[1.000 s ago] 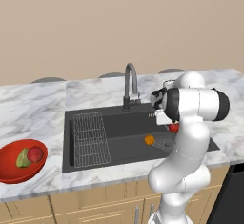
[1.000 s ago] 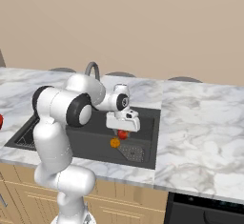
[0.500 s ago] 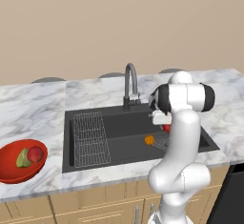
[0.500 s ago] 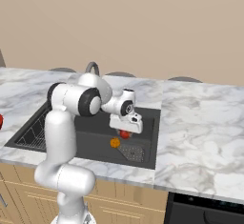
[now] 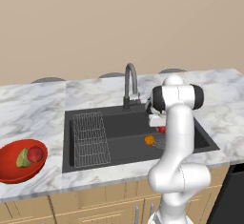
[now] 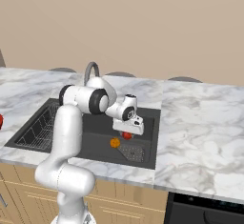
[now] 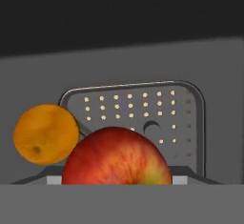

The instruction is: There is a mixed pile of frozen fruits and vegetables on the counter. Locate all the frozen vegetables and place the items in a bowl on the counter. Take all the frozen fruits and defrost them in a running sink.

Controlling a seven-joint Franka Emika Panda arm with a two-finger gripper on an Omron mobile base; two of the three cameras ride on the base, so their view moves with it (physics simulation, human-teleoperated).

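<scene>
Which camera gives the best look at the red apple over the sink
The hand view: the red apple looms large and close, beside the orange ball. In the left base view and right base view it's a small red spot under the gripper.

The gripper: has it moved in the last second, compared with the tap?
Yes. In the left base view the gripper, carrying the red ball, has shifted left toward the tap and hangs over the sink.

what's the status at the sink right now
Gripper over sink, shut on red apple. Orange ball on basin floor. Green wedge, pinkish-red piece in red bowl. Nothing in the way.
</scene>
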